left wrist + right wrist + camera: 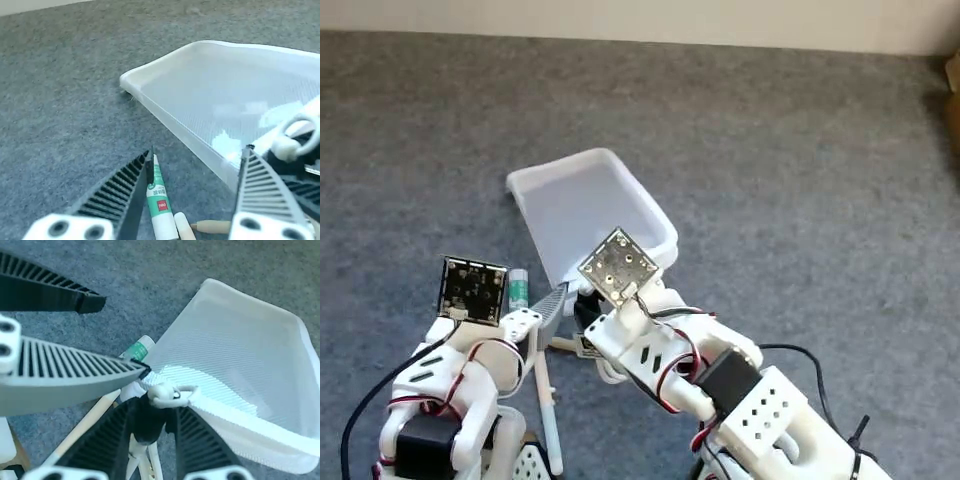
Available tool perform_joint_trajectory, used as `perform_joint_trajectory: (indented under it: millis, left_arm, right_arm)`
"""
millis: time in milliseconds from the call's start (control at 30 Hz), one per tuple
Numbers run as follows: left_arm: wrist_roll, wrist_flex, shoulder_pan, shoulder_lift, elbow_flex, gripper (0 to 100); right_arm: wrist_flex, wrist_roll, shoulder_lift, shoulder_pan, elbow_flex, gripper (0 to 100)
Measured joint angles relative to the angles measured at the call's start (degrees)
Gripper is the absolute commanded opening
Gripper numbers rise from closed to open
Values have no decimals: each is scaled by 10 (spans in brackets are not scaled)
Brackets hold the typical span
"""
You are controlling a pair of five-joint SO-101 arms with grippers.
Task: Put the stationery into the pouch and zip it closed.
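The white translucent pouch point(588, 212) lies flat on the grey carpet, with its zipper edge towards the arms. My right gripper point(152, 414) is shut on the dark zipper end of the pouch point(235, 365), just below the white ring pull point(167, 394). My left gripper point(199, 150) stands open beside it, low over the carpet, one finger on each side of a green and white glue stick point(159, 197). A wooden pencil point(215, 227) and a white pen point(182, 227) lie under it.
Grey carpet point(800, 140) stretches on all sides of the pouch. In the high view the glue stick point(519, 288) lies left of the pouch's corner and the pen point(549, 405) runs between the two arm bases.
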Motion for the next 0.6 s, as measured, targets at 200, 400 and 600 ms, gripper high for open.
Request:
perform_joint_trajectory:
  millis: [200, 400, 600]
  left_arm:
    - [-11, 18, 33, 0, -1, 271]
    - [-11, 19, 41, 0, -1, 270]
    - [-11, 19, 30, 0, 1, 267]
  right_arm:
    - [-1, 0, 0, 1, 0, 3]
    - [-1, 0, 0, 3, 0, 3]
    - [-1, 0, 0, 2, 0, 3]
